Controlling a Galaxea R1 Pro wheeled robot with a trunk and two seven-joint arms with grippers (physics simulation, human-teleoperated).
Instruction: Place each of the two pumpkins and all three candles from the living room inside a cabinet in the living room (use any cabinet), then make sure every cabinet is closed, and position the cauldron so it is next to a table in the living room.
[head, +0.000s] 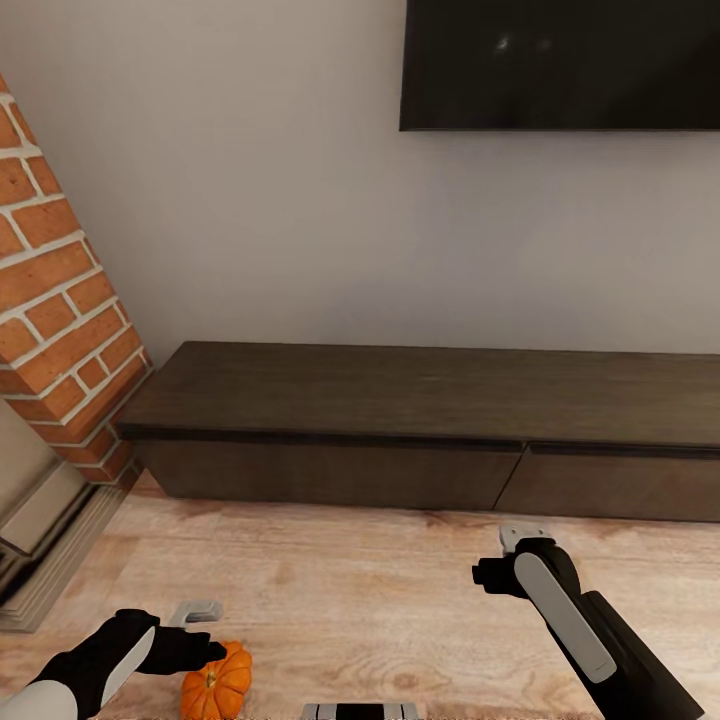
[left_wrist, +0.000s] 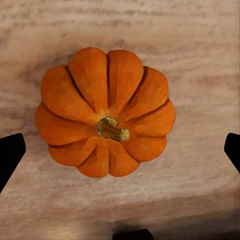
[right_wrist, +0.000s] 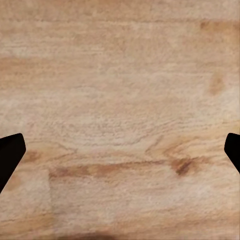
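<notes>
Pumpkin: one squat, ribbed orange pumpkin (head: 217, 685) is sitting stem-up on the wooden floor (head: 350, 600), nearest the camera at the robot's left; in the left wrist view it is lying centred between the two finger tips.
Left hand: the left hand (left_wrist: 120, 150) is hovering directly above the pumpkin with its fingers (left_wrist: 10, 155) spread wide on either side, touching nothing and gripping nothing.
Handling, judged: the pumpkin is probably light and stiff, with a smooth rounded skin that could slip; its lobes are offering shallow grooves, so closing across the widest girth, below the short stem (left_wrist: 113, 129), is looking safer than pinching the stem itself.
Risk, judged: a grip taken high on the curved shoulders could be squeezing the pumpkin out downward; a low, centred grip is looking steadier.
Right hand: the right hand (right_wrist: 120, 150) is hanging over bare floor further forward on the robot's right, fingers parted and empty.
Cabinet: the long, low dark brown cabinet (head: 420, 430) is standing against the wall beyond both hands, its flat drawer fronts (head: 330, 472) appearing shut.
Surroundings: a brick column (head: 60, 300) is rising at the left, and a dark screen (head: 560, 65) is hanging on the wall above the cabinet.
Step, judged: the pick-up is just beginning; a drawer will need opening before stowing.
</notes>
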